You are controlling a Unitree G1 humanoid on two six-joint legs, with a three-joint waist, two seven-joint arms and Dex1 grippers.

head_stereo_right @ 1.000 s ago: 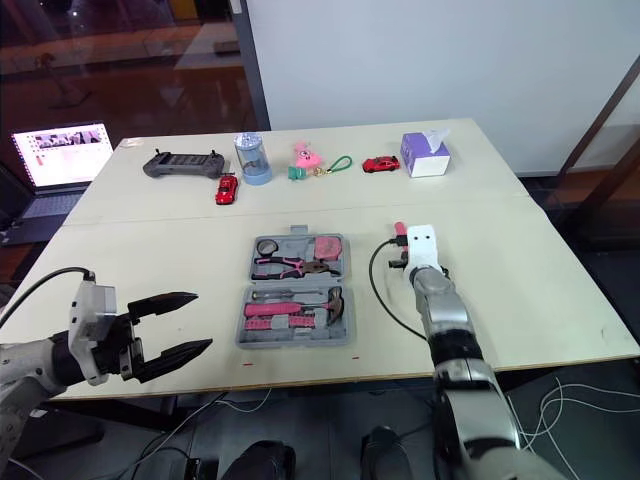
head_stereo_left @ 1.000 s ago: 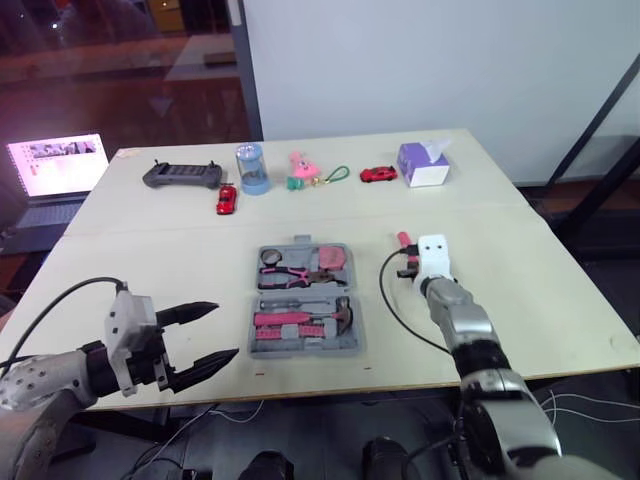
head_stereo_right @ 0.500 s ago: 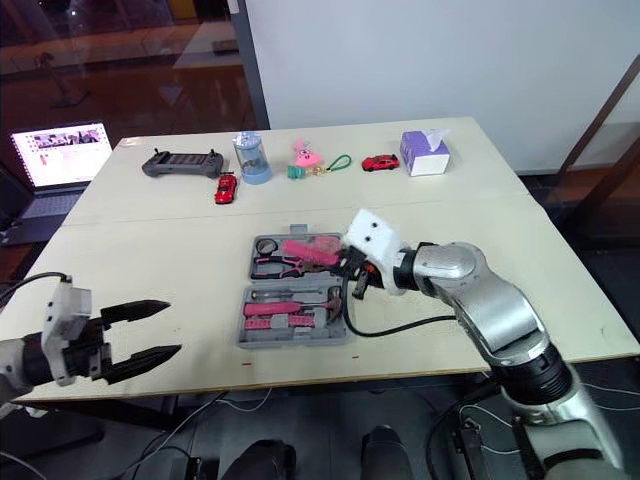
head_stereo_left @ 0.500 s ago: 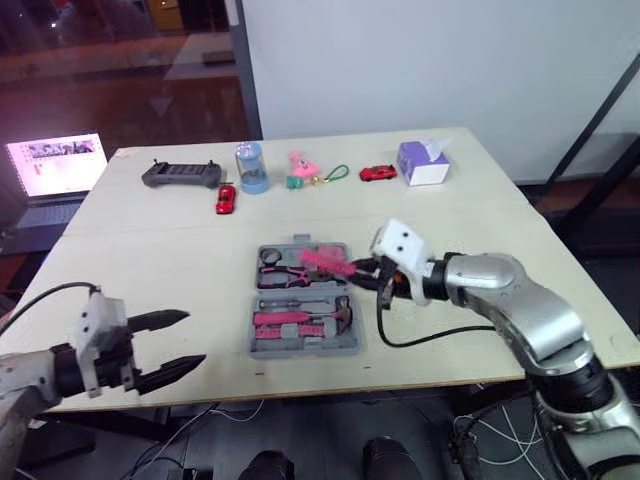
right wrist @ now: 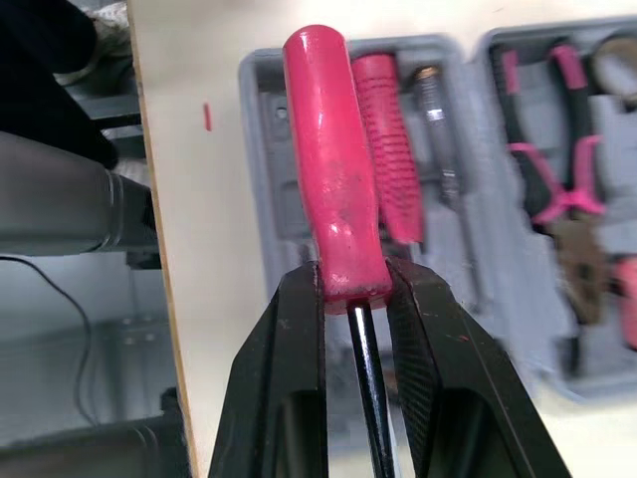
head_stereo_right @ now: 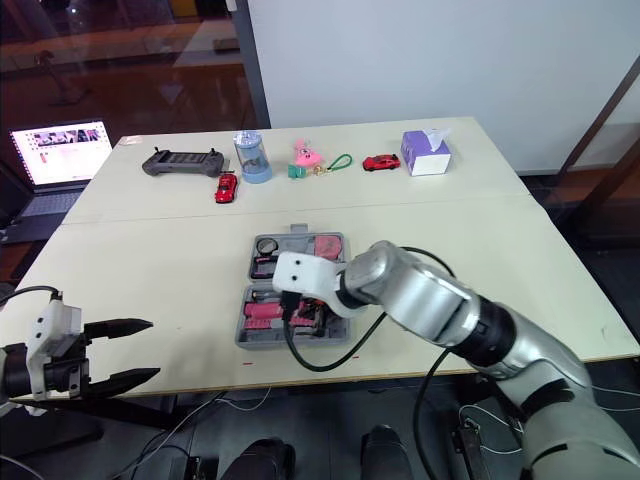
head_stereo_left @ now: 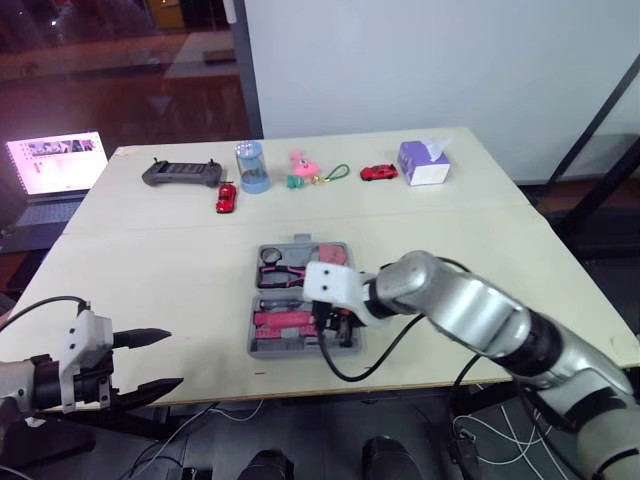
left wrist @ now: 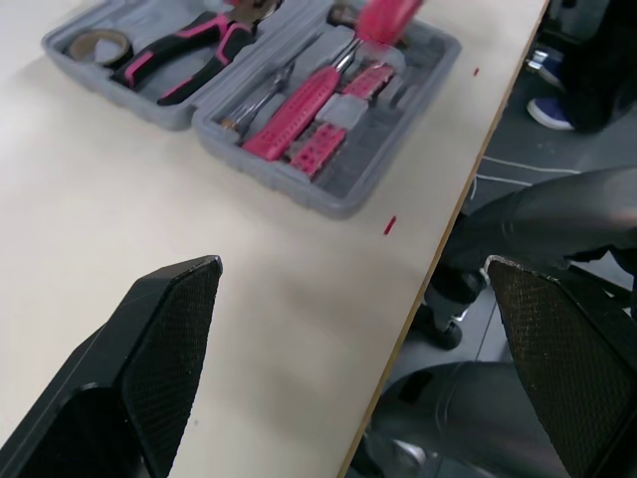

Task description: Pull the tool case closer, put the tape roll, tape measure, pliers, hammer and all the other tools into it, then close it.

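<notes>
Right claw (right wrist: 350, 284) is pinched on the pink screwdriver (right wrist: 333, 149) right where handle meets shaft, over the near half of the open tool case (head_stereo_left: 300, 352). It's light and stiff, but that glossy handle could swivel. Left claw (head_stereo_left: 160, 360) gapes wide, empty, by the worktop (head_stereo_left: 150, 270) front-left corner. The case sits close to the front edge, with bare room either side.

The right arm (head_stereo_left: 460, 305) is clad in rounded silver-grey shells, broken by a black joint band. A white box-shaped housing (head_stereo_left: 330, 282) is mounted at its wrist, and a black cable (head_stereo_left: 352, 379) is looped beneath. The left tool (head_stereo_left: 160, 358) is built of two tapered black fingers (left wrist: 169, 339) faced with cross-hatched pads, backed by a white block (head_stereo_left: 83, 338). The right tool (right wrist: 353, 294) is formed of black fingers with cross-hatched pads.
</notes>
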